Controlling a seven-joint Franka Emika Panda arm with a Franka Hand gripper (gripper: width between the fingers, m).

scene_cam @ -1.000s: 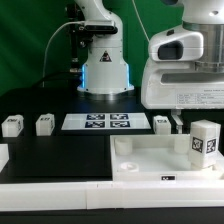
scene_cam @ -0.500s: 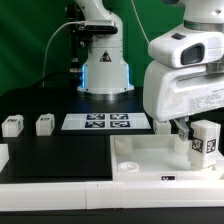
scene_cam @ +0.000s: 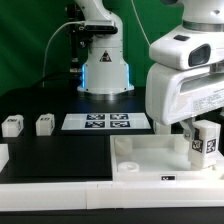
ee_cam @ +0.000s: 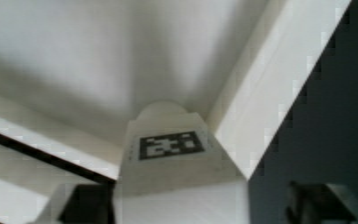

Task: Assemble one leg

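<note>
A leg [scene_cam: 205, 143], a small white post with a black-and-white tag, stands upright on the large white tabletop [scene_cam: 150, 160] near its corner at the exterior view's right. My gripper [scene_cam: 193, 130] hangs low over this leg, with its big white hand above it. In the wrist view the leg [ee_cam: 179, 150] lies between my two dark fingers [ee_cam: 83, 203], and a gap shows on at least one side. The gripper [ee_cam: 202, 205] is open around the leg and does not hold it.
Two more small white legs [scene_cam: 12, 125] [scene_cam: 45, 124] stand on the black table at the exterior view's left. The marker board [scene_cam: 105, 122] lies behind the tabletop. A white part [scene_cam: 3, 155] sits at the left edge. The robot base [scene_cam: 105, 70] is at the back.
My gripper has started closing around the upright leg on the tabletop. The leg and the other parts have not moved.
</note>
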